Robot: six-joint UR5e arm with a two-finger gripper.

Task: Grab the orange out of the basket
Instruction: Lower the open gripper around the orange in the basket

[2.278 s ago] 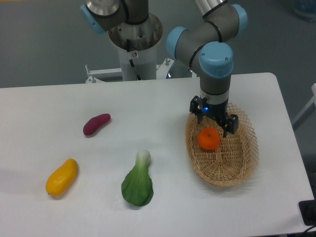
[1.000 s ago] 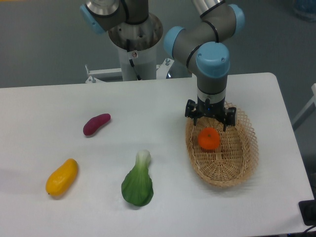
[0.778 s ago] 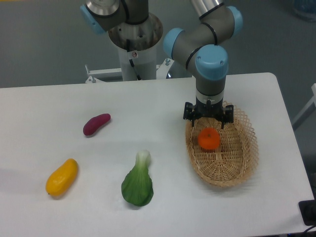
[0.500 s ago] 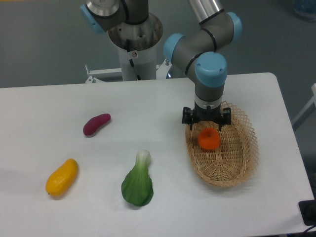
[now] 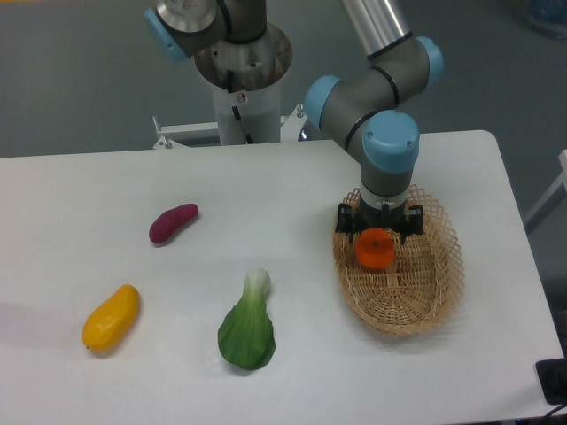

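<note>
The orange [image 5: 376, 251] lies in the upper left part of the tan wicker basket [image 5: 416, 305] at the right of the table. My gripper [image 5: 378, 235] points straight down right over the orange. One dark finger [image 5: 346, 223] stands to the orange's left and the other to its right, at the level of its top. The jaws are open, with small gaps between them and the fruit. The orange rests on the basket floor.
A green bok choy [image 5: 247, 327] lies in the front middle. A yellow-orange mango-like fruit [image 5: 111, 316] lies at the front left. A purple sweet potato [image 5: 173, 221] lies at the left middle. The arm's base column [image 5: 241, 80] stands behind the table.
My gripper has turned about its vertical axis and come down and slightly right, from above the basket's rim to straddling the orange. The orange and the other objects have not moved.
</note>
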